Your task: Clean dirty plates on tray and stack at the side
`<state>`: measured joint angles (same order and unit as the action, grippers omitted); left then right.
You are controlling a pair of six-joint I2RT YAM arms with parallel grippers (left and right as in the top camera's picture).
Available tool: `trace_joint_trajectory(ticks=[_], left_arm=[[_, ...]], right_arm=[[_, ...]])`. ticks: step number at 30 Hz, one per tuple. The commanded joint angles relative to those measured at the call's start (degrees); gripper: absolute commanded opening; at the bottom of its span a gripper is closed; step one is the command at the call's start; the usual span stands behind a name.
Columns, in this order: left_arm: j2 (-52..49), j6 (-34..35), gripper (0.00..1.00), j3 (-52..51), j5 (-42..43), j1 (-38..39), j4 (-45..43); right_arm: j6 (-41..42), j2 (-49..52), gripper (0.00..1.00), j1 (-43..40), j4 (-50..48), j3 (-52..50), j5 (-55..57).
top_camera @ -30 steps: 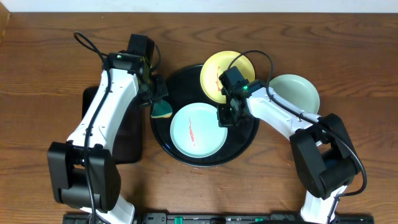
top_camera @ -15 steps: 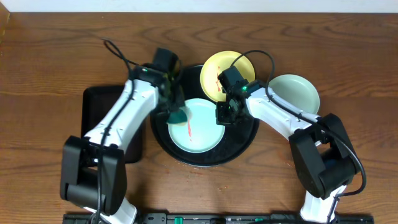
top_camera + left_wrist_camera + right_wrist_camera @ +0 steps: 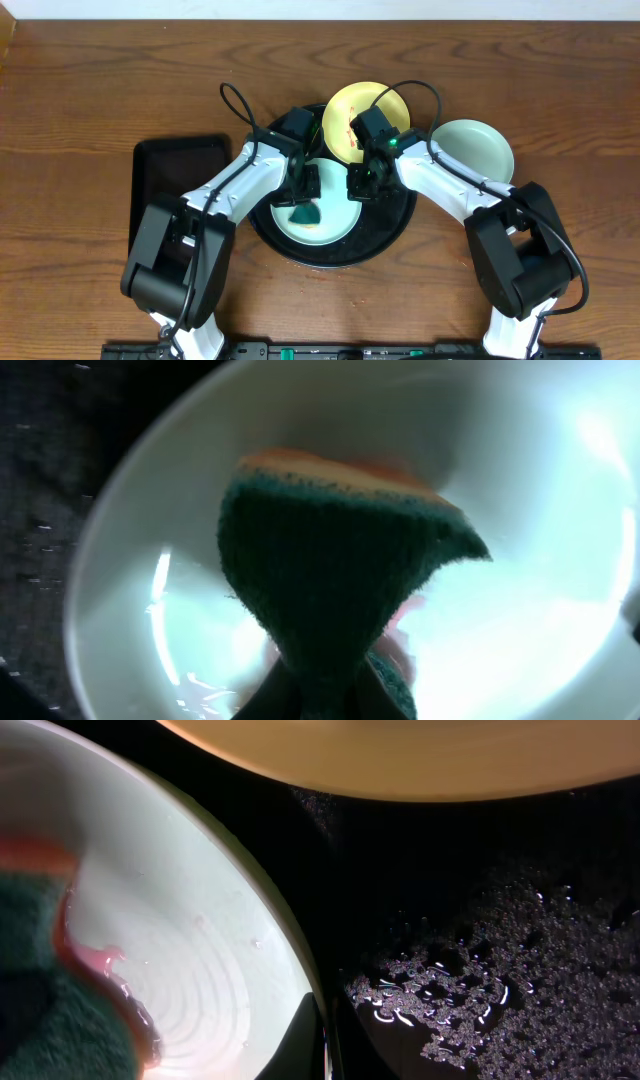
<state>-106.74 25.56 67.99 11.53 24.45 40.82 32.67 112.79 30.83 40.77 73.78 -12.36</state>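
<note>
A light blue plate lies in the round black tray. My left gripper is shut on a green sponge with an orange underside and presses it onto the plate's middle. In the left wrist view the sponge covers part of the plate, and a red smear shows under it. My right gripper is shut on the plate's right rim, as the right wrist view shows. A pale yellow plate overlaps the tray's back rim. A mint plate sits on the table to the right.
A rectangular black tray lies at the left on the wooden table. The round tray's floor is wet with droplets. The yellow plate's edge hangs just behind my right gripper.
My left arm has swung right from the tray's left edge, carrying the sponge onto the blue plate's middle. The right gripper has stayed on the plate's rim.
</note>
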Motion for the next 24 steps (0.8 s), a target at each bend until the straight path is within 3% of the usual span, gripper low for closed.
trace_joint_trajectory(ticks=[1, 8, 11, 15, 19, 24], left_arm=[[-0.44, 0.17, 0.07, -0.26, 9.03, 0.76, -0.26], [-0.44, -1.44, 0.07, -0.26, 8.35, 0.63, -7.17], [-0.44, -0.68, 0.07, -0.26, 1.49, 0.42, -9.75], [-0.44, 5.66, 0.07, -0.26, -8.24, 0.22, -7.72], [-0.44, 10.84, 0.07, -0.26, -7.54, 0.11, -3.1], [-0.44, 10.49, 0.07, -0.26, 0.09, 0.13, 3.37]], right_arm=[[1.09, 0.83, 0.01, 0.24, -0.28, 0.42, 1.14], [0.94, 0.83, 0.01, 0.24, -0.26, 0.42, 1.16], [0.92, 0.83, 0.01, 0.24, -0.2, 0.42, 1.14], [0.63, 0.83, 0.01, 0.24, -0.09, 0.42, 1.14], [0.66, 0.83, 0.01, 0.24, -0.11, 0.42, 1.14], [0.66, 0.83, 0.01, 0.24, -0.11, 0.42, 1.14]])
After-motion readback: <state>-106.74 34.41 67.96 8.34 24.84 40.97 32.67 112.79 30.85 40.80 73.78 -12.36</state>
